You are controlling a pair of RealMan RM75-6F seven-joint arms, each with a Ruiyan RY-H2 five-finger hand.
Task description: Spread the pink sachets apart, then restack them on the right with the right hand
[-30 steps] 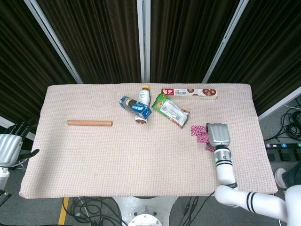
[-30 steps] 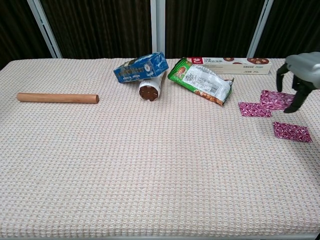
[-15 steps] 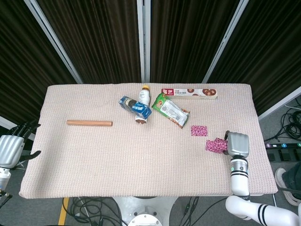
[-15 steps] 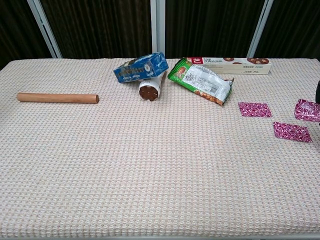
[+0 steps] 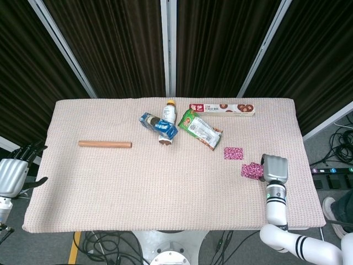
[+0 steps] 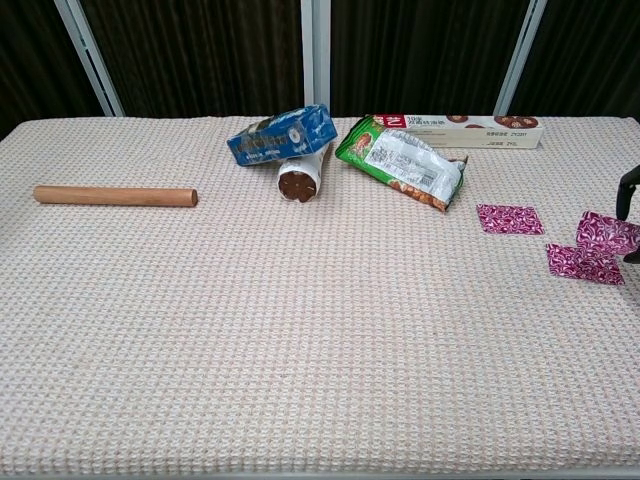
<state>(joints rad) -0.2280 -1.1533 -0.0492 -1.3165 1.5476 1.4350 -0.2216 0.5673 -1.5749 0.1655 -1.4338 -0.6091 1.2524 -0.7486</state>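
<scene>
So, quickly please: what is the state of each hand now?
Left hand: open, holds nothing, beside the table's left edge.
Right hand: holds a pink sachet over another sachet.

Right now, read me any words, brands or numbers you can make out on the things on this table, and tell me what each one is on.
Long cookie box: red panel with pale characters, too small to read.
Green snack bag: white label with print, blurred.
Blue carton: pale lettering, unreadable.
Bottle: label text too small.
Pink sachets: pattern only, no text.
Nothing can be quoted.
</scene>
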